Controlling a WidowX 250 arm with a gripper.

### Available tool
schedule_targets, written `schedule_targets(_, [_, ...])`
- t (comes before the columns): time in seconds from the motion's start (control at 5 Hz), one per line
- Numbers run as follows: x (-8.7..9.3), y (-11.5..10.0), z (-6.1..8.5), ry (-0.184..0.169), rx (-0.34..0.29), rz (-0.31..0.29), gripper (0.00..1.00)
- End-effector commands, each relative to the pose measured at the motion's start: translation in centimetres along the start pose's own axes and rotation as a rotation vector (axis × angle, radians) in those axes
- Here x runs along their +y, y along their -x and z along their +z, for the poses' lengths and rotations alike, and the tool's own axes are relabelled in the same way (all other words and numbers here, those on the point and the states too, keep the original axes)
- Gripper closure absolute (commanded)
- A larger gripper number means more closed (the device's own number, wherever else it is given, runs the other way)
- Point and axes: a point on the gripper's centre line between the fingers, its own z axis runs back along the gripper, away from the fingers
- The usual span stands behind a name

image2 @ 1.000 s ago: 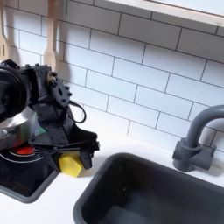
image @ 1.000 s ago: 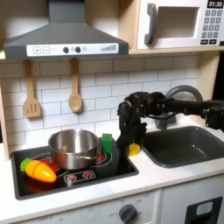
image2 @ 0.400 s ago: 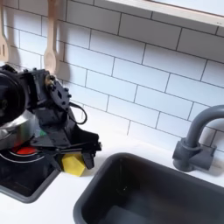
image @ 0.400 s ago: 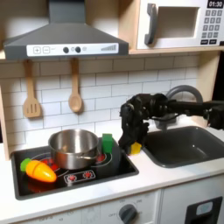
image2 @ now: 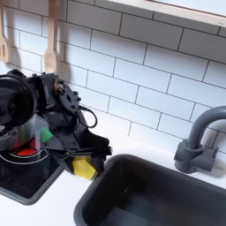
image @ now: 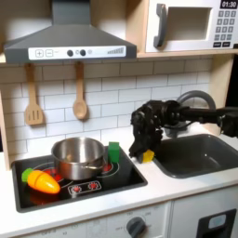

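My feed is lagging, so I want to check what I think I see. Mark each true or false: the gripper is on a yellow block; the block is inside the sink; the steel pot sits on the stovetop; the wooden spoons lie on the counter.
1. The gripper is on a yellow block. True: its fingers stand on both sides of the block in the second exterior view.
2. The block is inside the sink. False: it is at the counter beside the sink's edge, between stovetop and basin.
3. The steel pot sits on the stovetop. True.
4. The wooden spoons lie on the counter. False: they hang on the tiled wall above the stovetop.
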Motion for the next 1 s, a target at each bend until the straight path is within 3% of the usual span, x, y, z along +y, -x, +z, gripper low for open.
schedule_targets(0.0, [-1.6,0.4,0.9,0.05,-0.022,-0.061,1.0])
schedule_targets(0.4, [-4.8,1.5,1.5,0.101,-0.008,-0.147,1.0])
schedule_targets(0.6, [-4.7,1.5,1.4,0.11,-0.002,-0.142,1.0])
schedule_targets(0.8, [-4.8,1.9,0.8,0.147,0.015,-0.147,1.0])
